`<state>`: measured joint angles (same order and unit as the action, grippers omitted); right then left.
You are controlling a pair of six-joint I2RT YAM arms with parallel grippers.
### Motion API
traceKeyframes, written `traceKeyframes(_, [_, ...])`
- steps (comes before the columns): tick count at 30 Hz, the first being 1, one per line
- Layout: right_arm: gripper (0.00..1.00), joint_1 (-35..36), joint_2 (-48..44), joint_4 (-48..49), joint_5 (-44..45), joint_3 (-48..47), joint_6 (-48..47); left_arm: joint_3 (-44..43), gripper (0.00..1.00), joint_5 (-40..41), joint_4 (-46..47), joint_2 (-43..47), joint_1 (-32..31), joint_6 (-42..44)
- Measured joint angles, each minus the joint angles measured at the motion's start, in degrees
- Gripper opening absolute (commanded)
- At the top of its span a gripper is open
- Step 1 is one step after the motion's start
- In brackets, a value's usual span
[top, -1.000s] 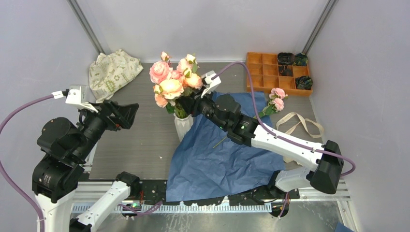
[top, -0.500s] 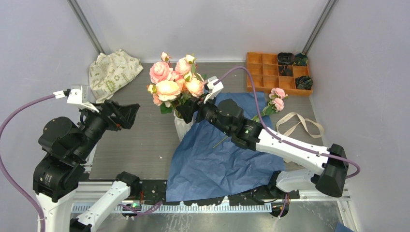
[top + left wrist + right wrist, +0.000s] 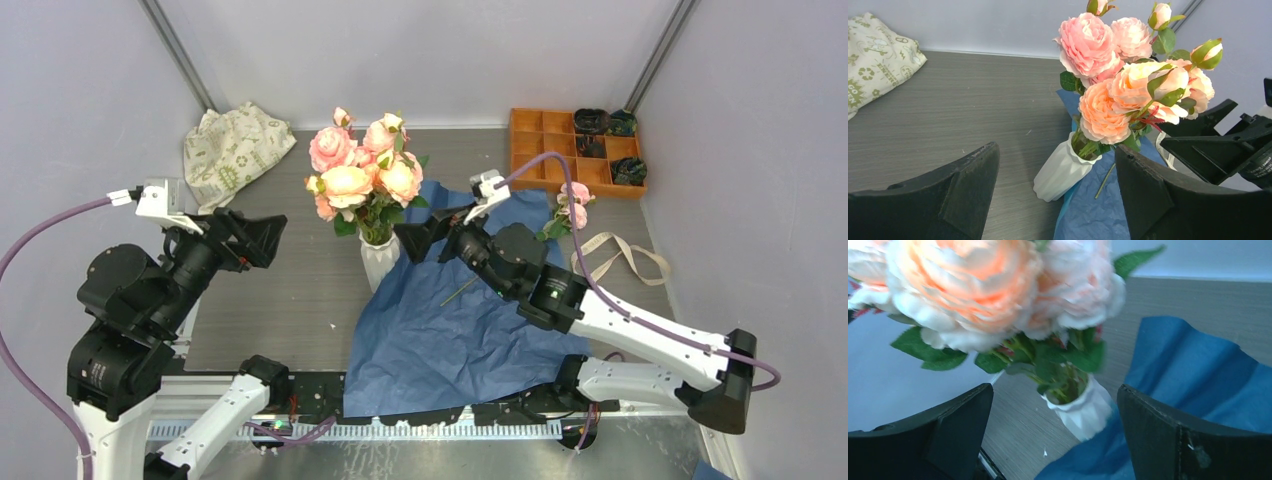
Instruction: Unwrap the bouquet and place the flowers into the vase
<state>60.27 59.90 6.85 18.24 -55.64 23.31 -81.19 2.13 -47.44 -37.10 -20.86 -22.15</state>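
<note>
Pink and peach flowers (image 3: 362,178) stand with their stems in the white ribbed vase (image 3: 378,262) at mid-table. The bouquet is undone: its blue wrapping paper (image 3: 450,320) lies spread flat, its left edge beside the vase. My right gripper (image 3: 425,232) is open just right of the vase, holding nothing. The right wrist view shows the vase (image 3: 1085,412) and the blooms (image 3: 988,290) ahead of the wide jaws. My left gripper (image 3: 262,235) hovers open to the vase's left, facing the vase (image 3: 1060,172). One pink sprig (image 3: 572,205) lies on the paper's far right.
A beige ribbon (image 3: 620,255) lies right of the paper. The pink sprig's green stem (image 3: 458,292) rests on the blue paper. A cream patterned cloth (image 3: 235,145) sits at the back left. An orange compartment tray (image 3: 545,150) with dark items stands at the back right.
My right gripper opened, let go of the flowers and drew back to the right. The flowers now stand free in the vase. The left arm has not moved.
</note>
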Motion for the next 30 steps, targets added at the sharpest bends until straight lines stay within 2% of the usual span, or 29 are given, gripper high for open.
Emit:
traceKeyframes(5, [0.99,0.00,-7.34,-5.68,7.63,5.27,2.86,0.02,0.85,0.44,0.02,0.26,0.00,0.02])
traceKeyframes(11, [1.00,-0.02,-14.10,-15.56,22.60,5.35,5.07,1.05,0.86,0.44,0.22,0.37,0.00,-0.02])
traceKeyframes(16, [1.00,-1.53,-11.04,-30.34,35.87,-2.73,10.69,1.36,0.86,0.37,0.52,0.37,0.00,-0.11])
traceKeyframes(19, [0.99,-4.87,-7.28,-37.83,39.15,-7.48,15.26,1.40,0.86,0.28,0.59,0.37,0.00,-0.15])
traceKeyframes(21, [0.99,-10.12,-5.22,-42.21,38.05,-9.42,18.10,1.40,0.86,0.24,0.68,0.39,0.00,-0.15])
traceKeyframes(25, [0.98,-30.82,-0.96,-46.64,25.24,-10.45,22.64,1.40,0.86,0.26,0.76,0.66,0.00,-0.13])
traceKeyframes(27, [0.97,-38.23,1.44,-47.87,19.10,-10.43,24.22,1.40,0.86,0.28,0.76,0.87,0.00,-0.09])
traceKeyframes(30, [0.95,-43.87,5.60,-48.70,10.93,-10.27,25.90,1.40,0.86,0.37,0.70,1.11,0.00,0.07])
